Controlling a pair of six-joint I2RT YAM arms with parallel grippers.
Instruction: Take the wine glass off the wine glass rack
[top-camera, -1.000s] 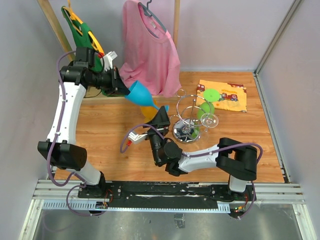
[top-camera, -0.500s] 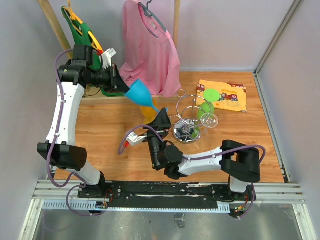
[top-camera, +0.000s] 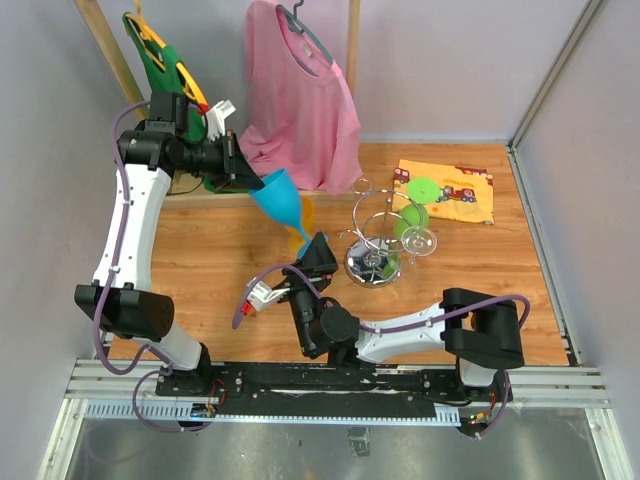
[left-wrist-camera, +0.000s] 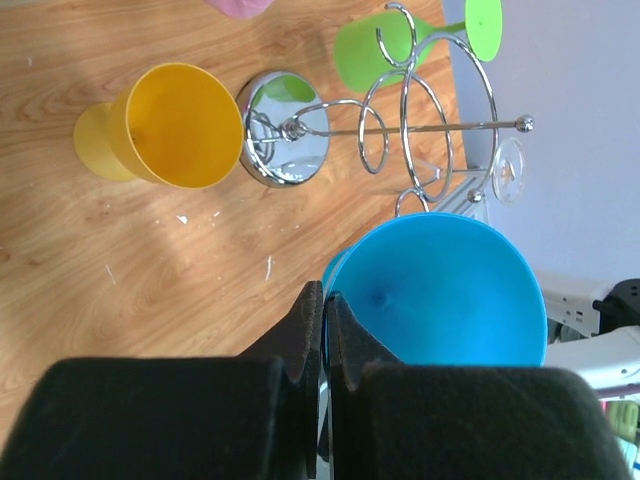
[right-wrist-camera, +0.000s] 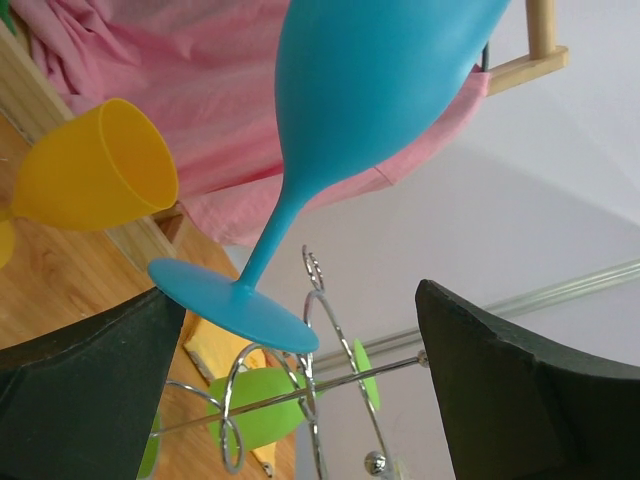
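Observation:
My left gripper (top-camera: 250, 178) is shut on the rim of a blue wine glass (top-camera: 280, 197) and holds it in the air, left of the silver wine glass rack (top-camera: 375, 235), stem pointing down. The left wrist view shows the closed fingertips (left-wrist-camera: 327, 300) pinching the blue rim (left-wrist-camera: 440, 290), with the rack (left-wrist-camera: 285, 140) beyond. A green glass (top-camera: 410, 215) and a clear glass (top-camera: 418, 241) hang on the rack. My right gripper (top-camera: 318, 250) is open and empty just below the blue glass's foot (right-wrist-camera: 230, 305), with the rack's loops (right-wrist-camera: 320, 370) behind.
A yellow glass (top-camera: 299, 215) stands on the wooden table beside the rack, also in the left wrist view (left-wrist-camera: 170, 125). A pink shirt (top-camera: 300, 100) hangs on a wooden frame at the back. A printed yellow cloth (top-camera: 450, 190) lies at the back right.
The blue glass has swung so its stem points more downward. My right arm has drawn back toward the near edge and left, with its gripper still open.

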